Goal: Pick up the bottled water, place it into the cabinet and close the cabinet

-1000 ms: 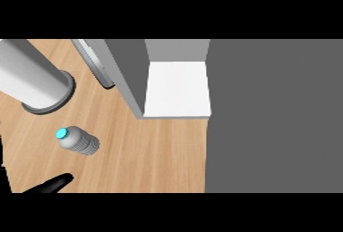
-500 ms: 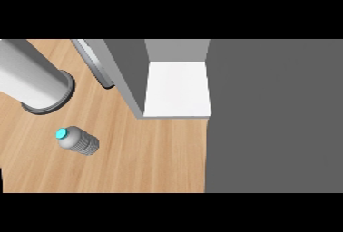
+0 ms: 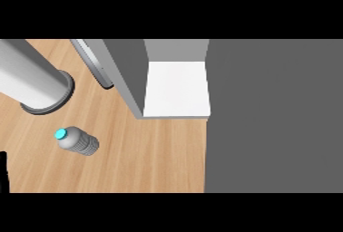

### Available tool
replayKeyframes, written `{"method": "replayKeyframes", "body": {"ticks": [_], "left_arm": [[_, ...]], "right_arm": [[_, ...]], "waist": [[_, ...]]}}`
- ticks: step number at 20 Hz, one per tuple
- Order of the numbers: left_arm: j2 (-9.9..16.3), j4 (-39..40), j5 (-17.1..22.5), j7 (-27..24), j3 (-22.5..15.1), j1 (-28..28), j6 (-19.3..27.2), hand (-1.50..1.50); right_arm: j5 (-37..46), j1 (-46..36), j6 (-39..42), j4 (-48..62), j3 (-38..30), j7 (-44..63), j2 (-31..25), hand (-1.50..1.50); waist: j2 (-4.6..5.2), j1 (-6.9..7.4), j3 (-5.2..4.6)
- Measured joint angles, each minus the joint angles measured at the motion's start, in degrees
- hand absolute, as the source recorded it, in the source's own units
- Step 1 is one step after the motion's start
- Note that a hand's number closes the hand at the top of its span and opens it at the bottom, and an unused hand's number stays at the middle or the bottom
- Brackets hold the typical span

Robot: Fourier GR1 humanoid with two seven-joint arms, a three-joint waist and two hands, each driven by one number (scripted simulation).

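The bottled water [image 3: 78, 141] stands upright on the wooden counter [image 3: 147, 158] at the lower left, its cyan cap [image 3: 61, 133] on top. Nothing touches it. The cabinet [image 3: 175, 88] stands open at the top centre, showing a white, bare shelf floor. Its door [image 3: 94, 61] is swung out to the right. A thin black sliver at the left edge, below the bottle, is probably my left hand [image 3: 2, 174], and too little of it shows to tell more. My right hand is out of view.
A thick grey cylinder [image 3: 26, 74] with a flanged end [image 3: 48, 97] lies across the upper left, just above the bottle. The counter's visible part ends at about the cabinet's right side, with the flat dark grey door [image 3: 275, 118] beyond it.
A black hand at the lower left one second ago left the view, and now only a sliver shows at the left edge. The bottle and cabinet have not moved.
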Motion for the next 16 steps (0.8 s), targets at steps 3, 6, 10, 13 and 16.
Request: {"method": "replayKeyframes", "body": {"ticks": [3, 6, 10, 13, 16], "left_arm": [[0.0, 1.8, 1.0, -1.9, 0.8, 0.0, 0.4, -1.50], [-0.1, 3.1, 2.0, -2.8, 1.3, 0.7, 0.8, -1.50], [-0.2, 7.2, 5.4, -3.7, 5.0, -1.1, 0.8, -1.50], [-0.3, 10.9, 10.3, -6.8, 8.4, -1.9, -0.8, -1.50], [-0.3, 15.0, 14.5, -9.0, 11.8, -3.3, -2.1, -1.50]], "right_arm": [[0.1, 1.5, 1.0, 0.0, -0.2, -1.6, 0.3, -1.50], [0.0, 3.6, 2.3, -0.1, -1.1, -3.5, 0.3, -1.50], [-0.1, 6.8, 4.0, -0.3, -1.1, -5.8, 0.4, -1.50], [0.0, 8.8, 5.1, -0.2, -0.7, -7.5, 0.7, -1.50], [-0.1, 10.5, 6.2, -0.3, -1.3, -9.2, 0.4, -1.50]], "waist": [[0.00, -0.01, -0.02], [-0.02, -0.12, -0.02], [0.02, -0.37, -0.05], [0.00, -0.30, -0.09], [0.03, -0.34, -0.10]]}}
